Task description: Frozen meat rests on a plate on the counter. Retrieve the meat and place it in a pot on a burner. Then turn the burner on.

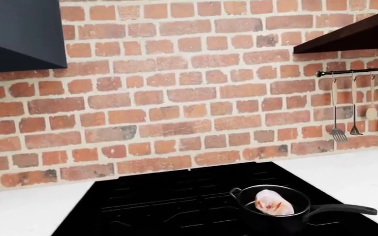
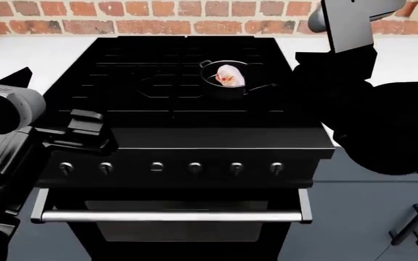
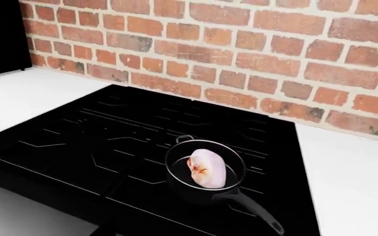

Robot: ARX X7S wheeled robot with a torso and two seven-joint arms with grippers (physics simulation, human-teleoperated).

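Note:
The pale-pink meat (image 2: 229,75) lies inside the small black pot (image 2: 223,88) on a front burner of the black stove (image 2: 158,136). Both wrist views show the same: the meat (image 1: 273,202) (image 3: 206,168) in the pot (image 1: 287,221) (image 3: 182,187), its long handle (image 3: 258,214) pointing to the stove's right. My left gripper (image 2: 78,130) hovers dark over the stove's front left corner, above the knobs (image 2: 106,167); its jaws blend into the black. My right arm (image 2: 369,109) rises at the stove's right side, its jaws hidden. The plate is out of view. White counter (image 2: 35,54) flanks the stove.
Several knobs (image 2: 195,167) line the stove's front panel above the oven door handle (image 2: 172,217). A brick wall (image 1: 189,88) backs the stove. A utensil rail (image 1: 356,73) and dark shelf (image 1: 353,34) hang at one side, a wall cabinet (image 1: 18,34) at the other. Blue-grey cabinets (image 2: 369,217) stand right.

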